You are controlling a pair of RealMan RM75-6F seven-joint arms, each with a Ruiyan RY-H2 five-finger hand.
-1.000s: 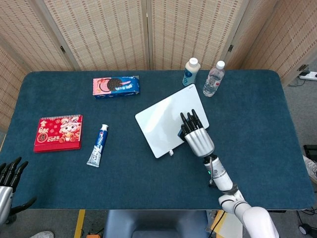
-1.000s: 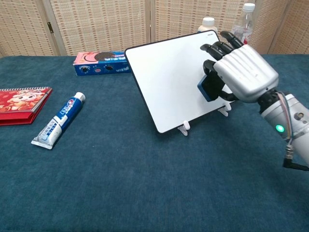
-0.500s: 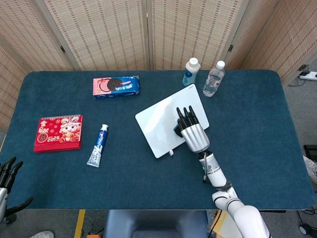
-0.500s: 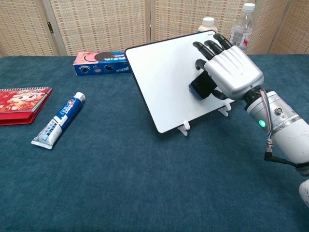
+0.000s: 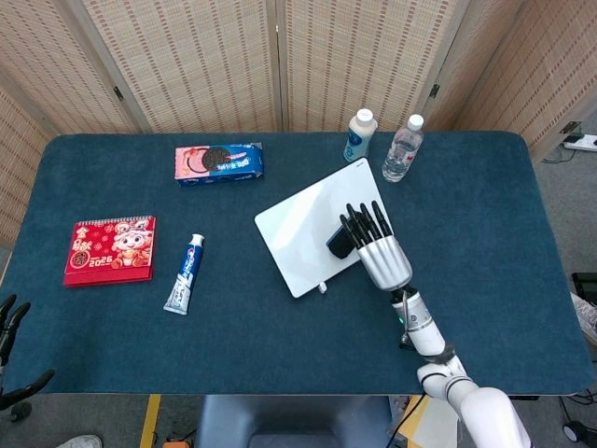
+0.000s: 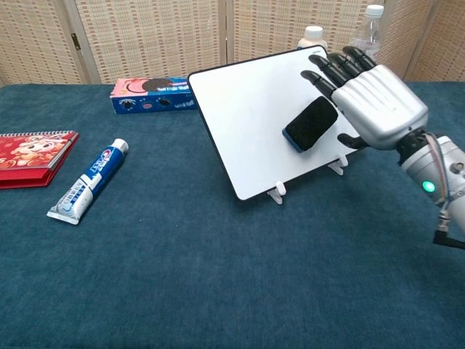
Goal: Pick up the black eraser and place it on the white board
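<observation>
The black eraser (image 6: 311,123) sits on the tilted white board (image 6: 251,109). Your right hand (image 6: 370,102) hovers just right of it, fingers spread, holding nothing.

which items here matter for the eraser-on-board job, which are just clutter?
Job:
- black block eraser, on the board
- tilted white board on small stands
- right hand, fingers spread beside the eraser

Clutter:
- red 2026 desk calendar
- blue-white toothpaste tube
- cookie box
- white bottle
- clear water bottle

two bottles (image 5: 360,134) (image 5: 402,149), one eraser (image 6: 310,123), one board (image 6: 247,116)
</observation>
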